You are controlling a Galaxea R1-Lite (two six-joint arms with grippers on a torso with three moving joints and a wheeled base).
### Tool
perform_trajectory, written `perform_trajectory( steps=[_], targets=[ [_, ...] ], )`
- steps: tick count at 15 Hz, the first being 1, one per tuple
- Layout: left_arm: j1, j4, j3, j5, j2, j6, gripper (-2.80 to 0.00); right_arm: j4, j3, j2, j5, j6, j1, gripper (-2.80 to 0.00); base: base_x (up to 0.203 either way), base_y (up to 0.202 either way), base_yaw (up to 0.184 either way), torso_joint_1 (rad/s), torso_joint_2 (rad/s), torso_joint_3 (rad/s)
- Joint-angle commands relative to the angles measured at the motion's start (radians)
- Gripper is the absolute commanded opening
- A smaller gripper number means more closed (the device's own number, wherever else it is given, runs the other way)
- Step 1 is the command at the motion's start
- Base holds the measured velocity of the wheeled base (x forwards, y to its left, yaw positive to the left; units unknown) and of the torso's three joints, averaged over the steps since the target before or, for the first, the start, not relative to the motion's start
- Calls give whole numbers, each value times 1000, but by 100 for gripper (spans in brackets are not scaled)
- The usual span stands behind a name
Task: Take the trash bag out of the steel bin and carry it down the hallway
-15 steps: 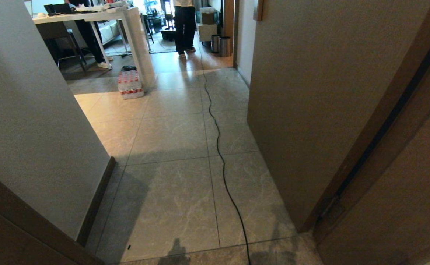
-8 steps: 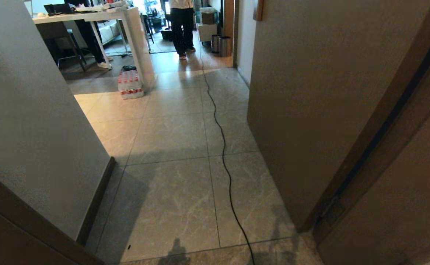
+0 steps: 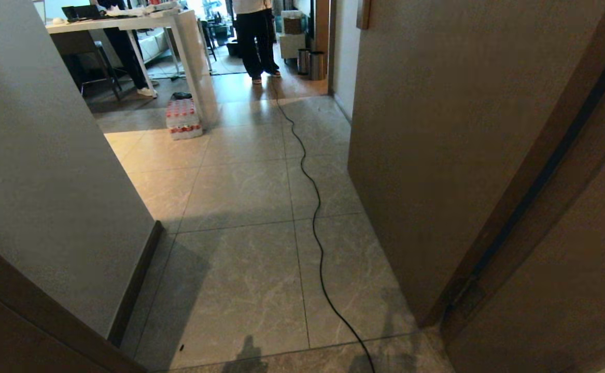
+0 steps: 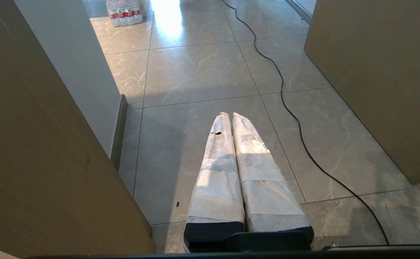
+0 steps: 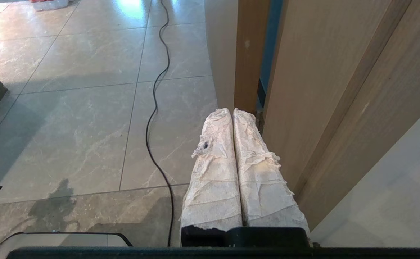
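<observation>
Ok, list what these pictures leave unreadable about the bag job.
- Trash bag: in no view; both the left claw and the right claw are shut on nothing.
- Two steel bins, head view: too far off to see any liner.
- Person, head view: cut off above the waist by the top edge.
- Cable: both ends lost.

Cropped figures, small far objects

Both persons point(image 3: 254, 36) point(image 3: 126, 52) at the far end are cut off above the legs by the head view's top edge. The two metal cylinders point(image 3: 310, 65) beside the wall are too small to be identified. The black cable point(image 3: 315, 228) is cut off by the bottom edge, its ends unseen.
</observation>
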Motion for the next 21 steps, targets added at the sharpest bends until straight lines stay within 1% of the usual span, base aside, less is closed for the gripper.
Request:
perform_trajectory(
  steps=[1,21],
  targets=[
    [0,0,11,0,0,0,-280,0,0,1,0,0,0,-280,0,0,0,0,0,0],
    [0,0,11,0,0,0,-280,0,0,1,0,0,0,-280,0,0,0,0,0,0]
  ],
)
